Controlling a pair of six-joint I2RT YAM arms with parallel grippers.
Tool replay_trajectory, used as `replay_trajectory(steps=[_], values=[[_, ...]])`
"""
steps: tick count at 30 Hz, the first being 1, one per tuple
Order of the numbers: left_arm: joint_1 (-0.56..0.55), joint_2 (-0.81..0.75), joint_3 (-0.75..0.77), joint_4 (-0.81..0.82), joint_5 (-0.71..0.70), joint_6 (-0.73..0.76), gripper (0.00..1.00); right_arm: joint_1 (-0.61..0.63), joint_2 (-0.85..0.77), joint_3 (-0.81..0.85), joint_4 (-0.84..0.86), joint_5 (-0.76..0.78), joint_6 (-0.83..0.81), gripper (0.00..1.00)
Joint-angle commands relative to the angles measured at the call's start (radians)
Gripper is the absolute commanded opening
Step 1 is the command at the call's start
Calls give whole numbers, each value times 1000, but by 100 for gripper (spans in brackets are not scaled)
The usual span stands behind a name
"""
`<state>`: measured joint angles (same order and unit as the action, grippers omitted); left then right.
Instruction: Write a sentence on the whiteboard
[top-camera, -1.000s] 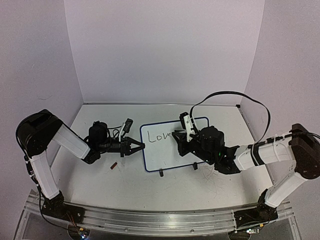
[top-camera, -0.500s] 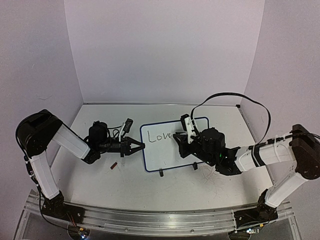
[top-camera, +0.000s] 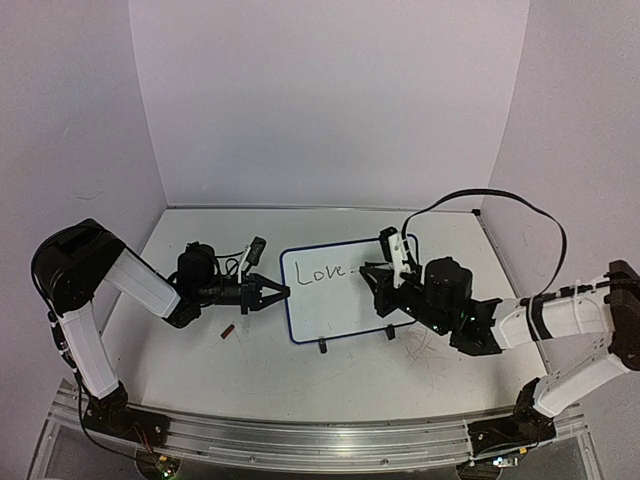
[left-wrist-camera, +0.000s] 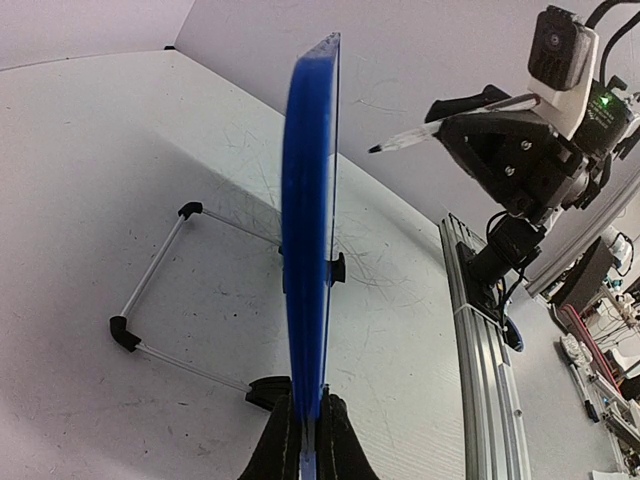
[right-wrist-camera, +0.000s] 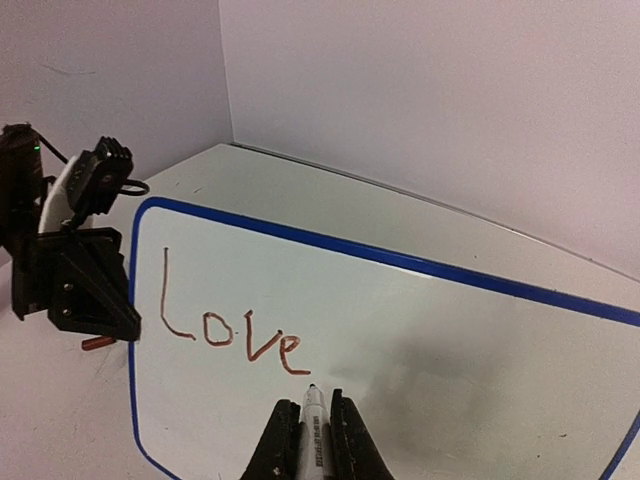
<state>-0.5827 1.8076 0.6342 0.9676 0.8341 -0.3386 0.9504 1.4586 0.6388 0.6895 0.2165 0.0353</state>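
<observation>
The whiteboard (top-camera: 345, 310) with a blue rim stands tilted on the table. It shows edge-on in the left wrist view (left-wrist-camera: 308, 220) and face-on in the right wrist view (right-wrist-camera: 420, 330). The sentence (right-wrist-camera: 228, 330) reads only "Love", in red-brown lettering, at the board's upper left (top-camera: 318, 272). My left gripper (top-camera: 276, 293) is shut on the board's left rim (left-wrist-camera: 309, 408). My right gripper (top-camera: 374, 274) is shut on a white marker (right-wrist-camera: 313, 425). Its tip (left-wrist-camera: 376, 150) hangs just right of the "e", a little off the board.
A small red marker cap (top-camera: 228, 331) lies on the table left of the board, below my left gripper. The board's two black feet (top-camera: 322, 347) rest on the table, with a wire stand (left-wrist-camera: 150, 290) behind. The purple back wall is beyond.
My right arm has moved right and back from the board, uncovering the whole word "Love". The left arm and the board have not moved.
</observation>
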Motion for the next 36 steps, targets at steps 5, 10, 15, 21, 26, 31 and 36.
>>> replay_trajectory(steps=[5,10,15,21,26,31,36], values=[[1,-28,7,-28,-4,24,0,-56,-207,-100,52,-172,-88,0],[0,-28,-3,-33,-11,16,0,-61,-166,-17,-2,-149,-116,0],[1,-34,-2,-35,-23,3,0,-62,-138,25,-29,-121,-123,0],[1,-34,1,-36,-34,-5,0,-61,-145,-21,-25,-106,-103,0],[1,-29,-1,-38,-43,-9,0,-61,-112,-11,-24,-88,-98,0],[1,-33,-7,-40,-47,-4,0,-61,-78,-1,-27,-96,-93,0],[1,-28,-6,-43,-49,0,0,-42,-53,16,-41,-86,-122,0]])
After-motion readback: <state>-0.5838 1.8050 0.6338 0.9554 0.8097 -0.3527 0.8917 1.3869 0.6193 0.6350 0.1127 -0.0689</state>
